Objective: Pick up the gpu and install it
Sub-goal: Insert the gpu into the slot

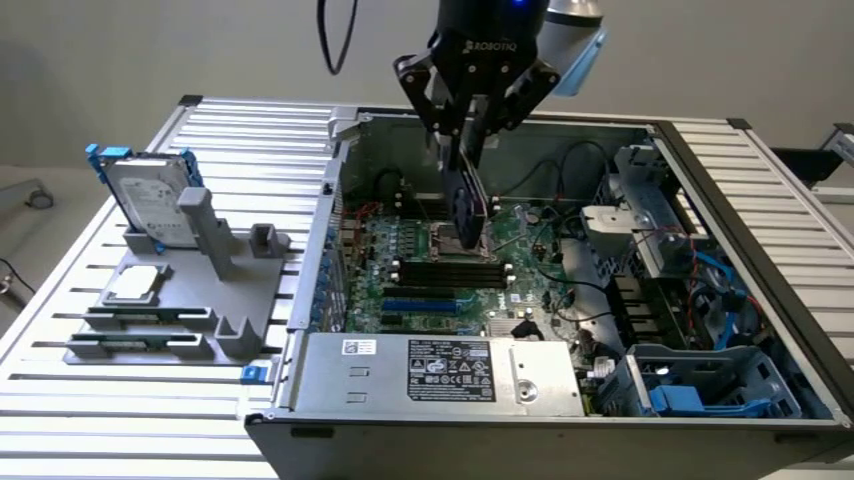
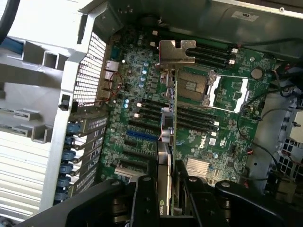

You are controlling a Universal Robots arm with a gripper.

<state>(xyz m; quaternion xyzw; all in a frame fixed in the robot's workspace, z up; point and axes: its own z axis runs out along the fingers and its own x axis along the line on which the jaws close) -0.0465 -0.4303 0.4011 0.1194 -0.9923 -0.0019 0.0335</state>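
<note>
Jaws are gripping gpu [image 1: 465, 200] edge-on, partway closed, holding it upright just over mobo [image 1: 534, 285] inside PC case [image 1: 400, 375]. Risk: card's hanging by CPU socket [image 2: 191, 87], so misaligned lowering could be crushing pins/parts.

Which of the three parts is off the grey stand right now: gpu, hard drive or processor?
The gpu: the gripper holds it edge-on over the motherboard. The hard drive stands upright on the stand, the processor lies flat on it.

Bright, even light; glare whitens the table [image 1: 120, 430].
</note>
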